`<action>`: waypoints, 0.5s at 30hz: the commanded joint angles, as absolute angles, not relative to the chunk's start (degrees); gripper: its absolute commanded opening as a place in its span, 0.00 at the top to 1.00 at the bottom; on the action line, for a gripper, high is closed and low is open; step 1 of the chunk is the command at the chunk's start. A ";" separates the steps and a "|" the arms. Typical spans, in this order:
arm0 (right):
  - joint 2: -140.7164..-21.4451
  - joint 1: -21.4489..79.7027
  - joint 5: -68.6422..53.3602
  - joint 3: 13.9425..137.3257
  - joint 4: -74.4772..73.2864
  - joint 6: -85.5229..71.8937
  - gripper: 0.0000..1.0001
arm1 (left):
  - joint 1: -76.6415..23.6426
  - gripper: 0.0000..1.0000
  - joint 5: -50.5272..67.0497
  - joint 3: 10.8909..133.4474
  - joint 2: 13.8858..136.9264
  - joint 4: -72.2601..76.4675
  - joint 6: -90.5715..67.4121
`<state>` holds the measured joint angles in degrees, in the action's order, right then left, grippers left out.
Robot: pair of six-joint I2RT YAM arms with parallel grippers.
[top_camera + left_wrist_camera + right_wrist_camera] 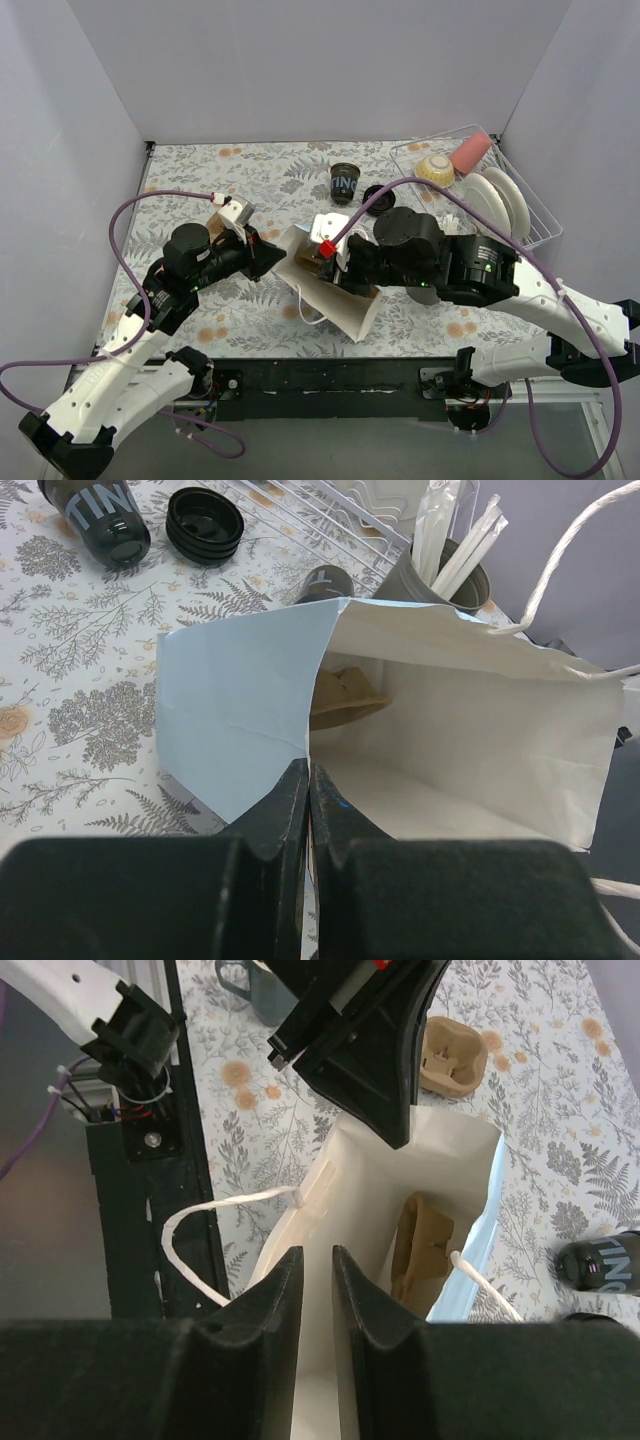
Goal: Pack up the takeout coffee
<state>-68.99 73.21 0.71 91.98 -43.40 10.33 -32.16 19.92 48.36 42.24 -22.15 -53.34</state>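
A white paper bag lies tilted at the table's middle with its mouth open. My left gripper is shut on the bag's rim. My right gripper hovers over the bag's mouth, jaws a narrow gap apart and empty. A brown cardboard cup carrier sits inside the bag. One black coffee cup with white lettering stands behind the bag, a loose black lid beside it. In the left wrist view a second black cup shows just behind the bag.
A white wire dish rack with plates, a bowl and a pink cup stands at the back right. A grey holder with white utensils stands right of the bag. Another brown carrier lies on the table left of the bag.
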 commanded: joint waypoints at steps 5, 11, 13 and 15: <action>-71.72 76.29 12.83 89.04 -43.77 14.40 0.76 | -32.43 1.00 19.51 47.90 40.70 -20.21 -53.00; -73.47 76.29 13.71 85.17 -42.72 16.52 0.76 | -32.43 1.00 19.77 47.20 40.08 -20.13 -53.35; -74.35 76.29 14.41 84.82 -42.45 17.05 0.76 | -32.43 1.00 20.13 47.20 39.99 -20.13 -53.87; -74.45 76.38 15.38 82.98 -41.84 17.66 0.76 | -32.43 1.00 20.13 46.67 39.21 -19.95 -54.31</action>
<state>-74.35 76.03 12.53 84.82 -43.79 15.38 -32.16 19.94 47.46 40.93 -21.80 -53.60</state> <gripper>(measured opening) 0.240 0.009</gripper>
